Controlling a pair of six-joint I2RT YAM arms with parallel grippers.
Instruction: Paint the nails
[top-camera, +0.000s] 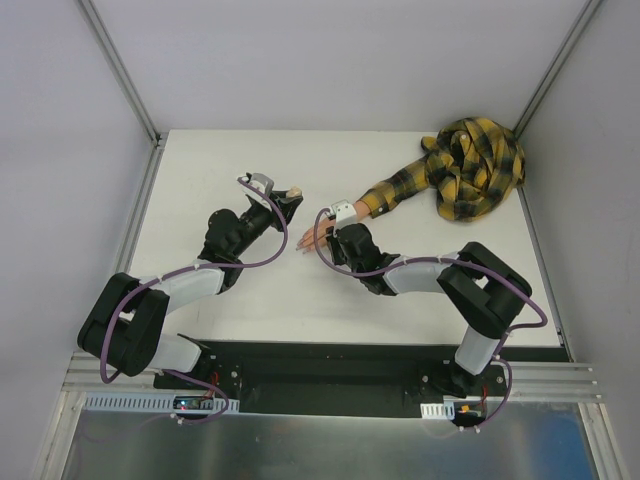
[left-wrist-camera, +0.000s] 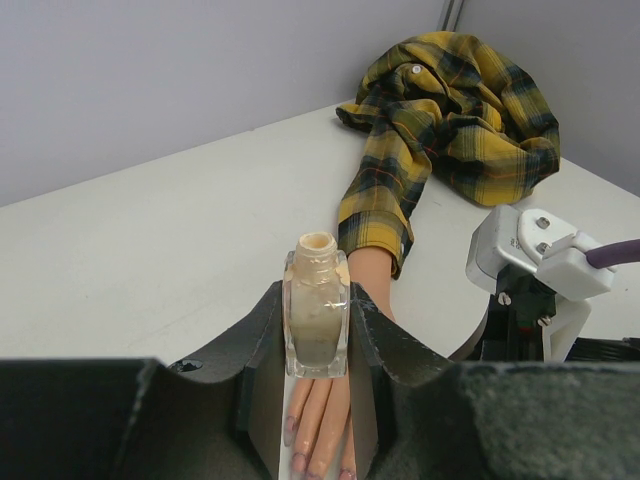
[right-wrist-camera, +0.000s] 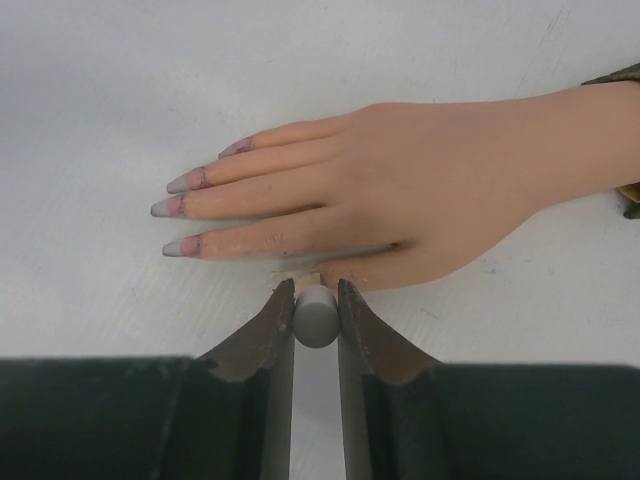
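We find the left gripper (left-wrist-camera: 317, 303) clenched on an uncapped beige bottle (left-wrist-camera: 316, 335). The right gripper (right-wrist-camera: 316, 292) grasps a small grey cylinder (right-wrist-camera: 316, 322) just beside the mannequin hand (right-wrist-camera: 420, 200), whose nails (right-wrist-camera: 172, 208) are pale lilac.

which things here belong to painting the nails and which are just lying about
for the job: nails, mannequin hand, open polish bottle in left gripper, grey cap (probably the brush) in right gripper
lying about: bunched-up plaid shirt

Palm-down mannequin hand (right-wrist-camera: 420, 190), nails (right-wrist-camera: 166, 208) pointing left; right claw (right-wrist-camera: 316, 290) pinching grey cap (right-wrist-camera: 316, 320) just beside it.
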